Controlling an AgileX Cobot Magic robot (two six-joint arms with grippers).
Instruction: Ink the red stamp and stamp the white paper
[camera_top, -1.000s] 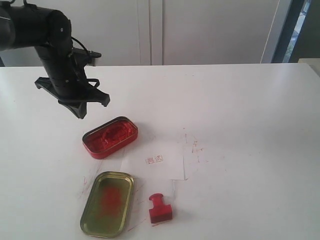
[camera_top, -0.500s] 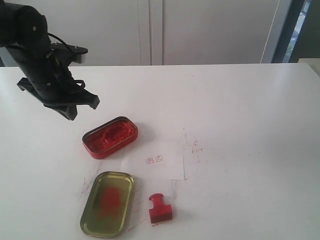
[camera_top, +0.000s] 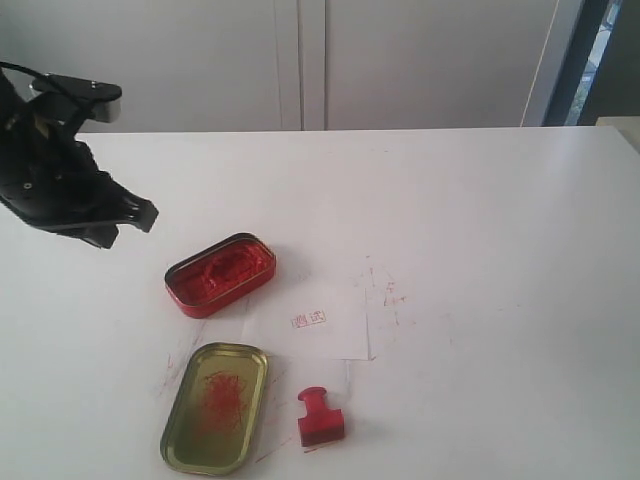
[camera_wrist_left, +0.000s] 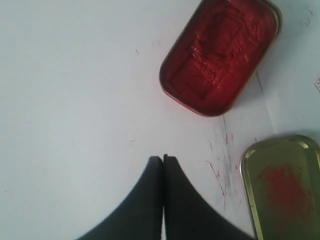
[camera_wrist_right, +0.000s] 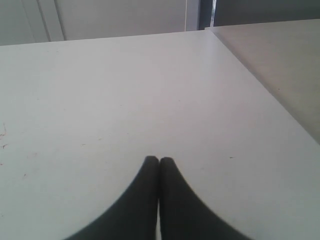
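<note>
The red stamp (camera_top: 320, 418) stands upright on the white table, near the front edge, just below the white paper (camera_top: 311, 321), which carries a small red print. The red oval ink tin (camera_top: 220, 274) (camera_wrist_left: 220, 55) stands open behind the paper. My left gripper (camera_top: 125, 228) (camera_wrist_left: 163, 158) hangs shut and empty over bare table at the far left, well away from the stamp. My right gripper (camera_wrist_right: 159, 159) is shut and empty over plain tabletop; it does not show in the exterior view.
The gold oval tin lid (camera_top: 215, 406) (camera_wrist_left: 282, 187), smeared red inside, lies left of the stamp. Red scribbles (camera_top: 390, 293) mark the table right of the paper. The table's edge (camera_wrist_right: 260, 85) runs near the right gripper, with another surface beyond.
The left arm has drawn back to the left, away from the ink tin. Stamp, paper, tin and lid have stayed put.
</note>
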